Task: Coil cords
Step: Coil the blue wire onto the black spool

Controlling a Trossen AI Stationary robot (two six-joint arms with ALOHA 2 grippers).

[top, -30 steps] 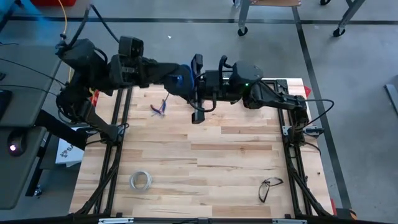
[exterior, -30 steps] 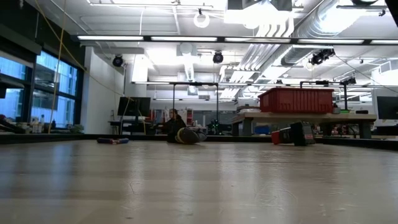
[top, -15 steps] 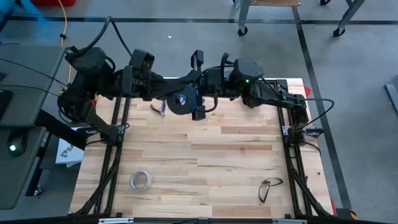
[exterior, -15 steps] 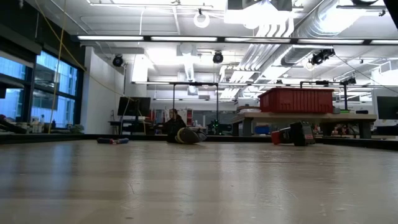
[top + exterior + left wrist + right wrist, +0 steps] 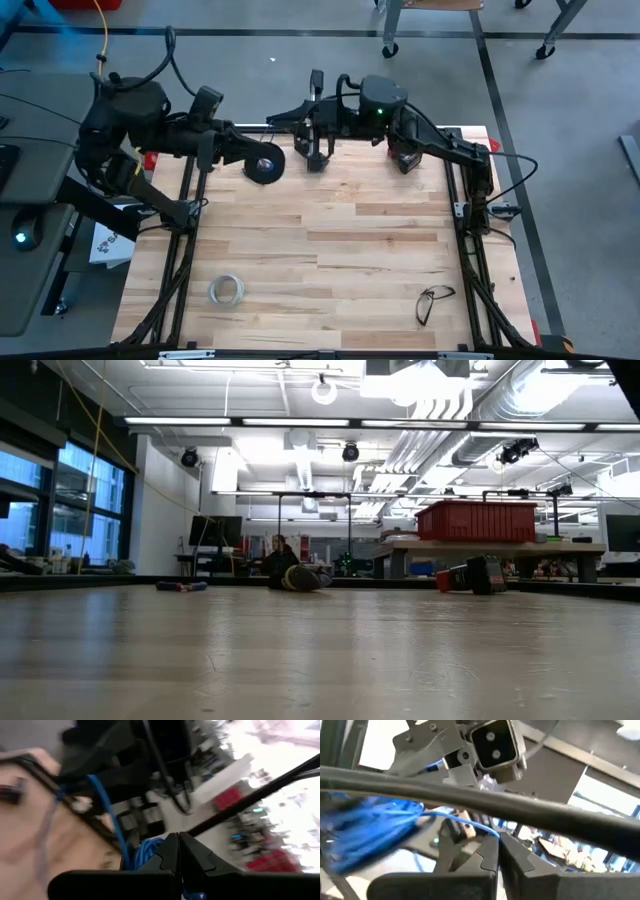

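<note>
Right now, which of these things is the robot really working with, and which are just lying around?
In use:
- dark spool, held by the left tool
- thin blue wire, pinched in the right tool

Lying about:
- whitish tape ring
- eyeglasses
- red bin in the room behind

You see the left gripper's (image 5: 178, 851) two dark fingers pressed together, a bundle of thin blue wire (image 5: 150, 851) just behind them, above blurred pale wooden tabletop (image 5: 45, 845).

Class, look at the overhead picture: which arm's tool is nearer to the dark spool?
Left. The left tool sits right at the spool, seemingly holding it at the table's far edge. The right tool is shut on the wire, apart to the spool's right.
</note>
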